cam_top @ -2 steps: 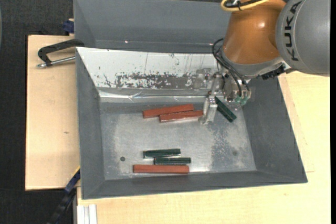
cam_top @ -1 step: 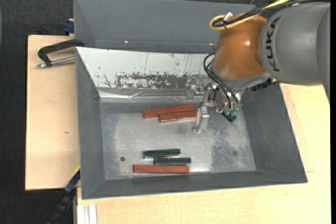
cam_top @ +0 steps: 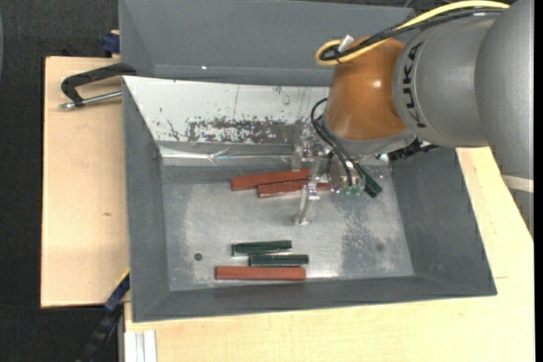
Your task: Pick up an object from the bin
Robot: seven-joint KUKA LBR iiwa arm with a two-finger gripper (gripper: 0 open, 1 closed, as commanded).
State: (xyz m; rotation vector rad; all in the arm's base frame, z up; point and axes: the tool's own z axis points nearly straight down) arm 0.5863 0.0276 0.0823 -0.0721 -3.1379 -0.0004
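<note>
Grey bin (cam_top: 182, 216) carried two reddish-brown bars (cam_top: 270, 183) lying left-to-right, their right ends at the pincer (cam_top: 311, 196); whether it gaped or was closed could not be told.

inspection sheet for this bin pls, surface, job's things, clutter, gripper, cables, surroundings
surface: grey metal bin floor, scuffed, with dark specks on the back wall
job's things: two red-brown sticks lie side by side near the back wall, their right ends under the gripper
clutter: two dark green sticks and one red-brown stick lie parallel near the front wall; a small dark dot lies to their left
grippers: gripper is low over the right ends of the back sticks; contact cannot be told
cables: yellow cable loops over the arm; black cables run under the orange cover
surroundings: light wooden board under the bin, black clamp at its left edge, dark grey floor beyond
</note>
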